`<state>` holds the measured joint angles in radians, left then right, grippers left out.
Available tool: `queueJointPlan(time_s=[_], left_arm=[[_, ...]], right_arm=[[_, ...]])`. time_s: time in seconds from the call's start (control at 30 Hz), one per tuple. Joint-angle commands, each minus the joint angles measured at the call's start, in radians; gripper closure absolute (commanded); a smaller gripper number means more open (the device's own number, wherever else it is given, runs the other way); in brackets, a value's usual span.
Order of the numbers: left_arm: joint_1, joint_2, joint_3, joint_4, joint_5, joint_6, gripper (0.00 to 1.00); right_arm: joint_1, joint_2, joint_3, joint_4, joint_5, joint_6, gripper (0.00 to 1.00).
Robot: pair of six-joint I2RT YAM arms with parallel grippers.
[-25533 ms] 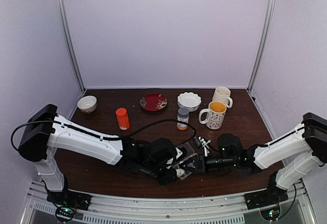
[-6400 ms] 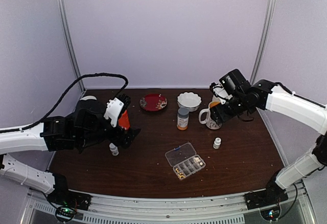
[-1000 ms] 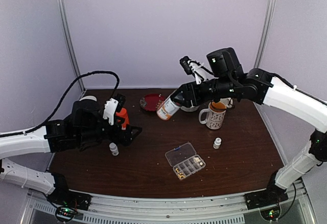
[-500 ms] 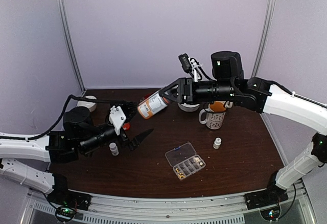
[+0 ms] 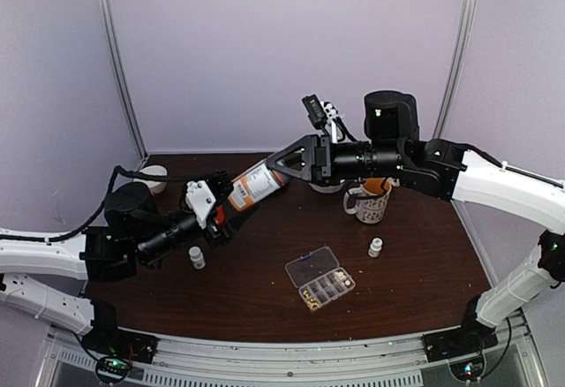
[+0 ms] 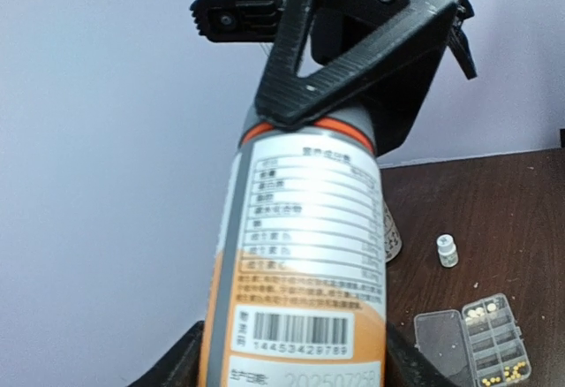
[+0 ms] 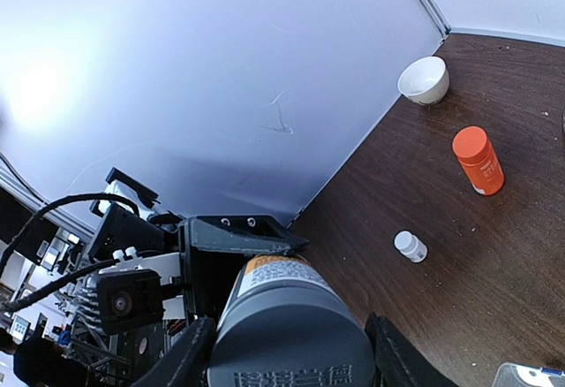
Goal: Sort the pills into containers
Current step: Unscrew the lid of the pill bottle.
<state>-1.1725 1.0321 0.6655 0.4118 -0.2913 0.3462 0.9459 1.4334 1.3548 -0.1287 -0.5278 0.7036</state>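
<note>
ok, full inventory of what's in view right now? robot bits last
amber bottle: 1, grey cap, white label, in the air between the two arms
orange bottle: 1, orange, left half of table
small bowl: 1, white, back left corner
small vials: 2, white, this one left of the box, the other right of it
organiser box: 1, clear, lid open, front centre
pills: too small to count, white and tan-yellow, in the box's compartments
mug: 1, white, yellow inside, back right
table: 1, dark brown
left end effector: 1, black, jaws either side of the bottle's base, grip unclear
right end effector: 1, black, shut on the bottle's cap end
</note>
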Motion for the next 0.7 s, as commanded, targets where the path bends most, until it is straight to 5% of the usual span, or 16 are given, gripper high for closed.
queueJointPlan(time_s=[0.0,0.1,0.3,0.67], left_arm=[[0.004,0.002,0.016,0.013,0.021,-0.039,0.49],[0.024,-0.019,0.032,-0.022,0.095,-0.127,0.6],[0.086,-0.064,0.06,-0.053,0.353,-0.369,0.68],[0.116,0.012,0.201,-0.195,0.656,-0.609,0.68]], right_arm=[[0.002,-0.021,0.004,0.048,-0.043,-0.021,0.65],[0.002,-0.023,0.012,0.064,-0.134,-0.11,0.69],[0.024,-0.06,0.043,-0.01,-0.289,-0.488,0.74],[0.046,-0.137,-0.03,-0.149,-0.298,-1.277,0.68]])
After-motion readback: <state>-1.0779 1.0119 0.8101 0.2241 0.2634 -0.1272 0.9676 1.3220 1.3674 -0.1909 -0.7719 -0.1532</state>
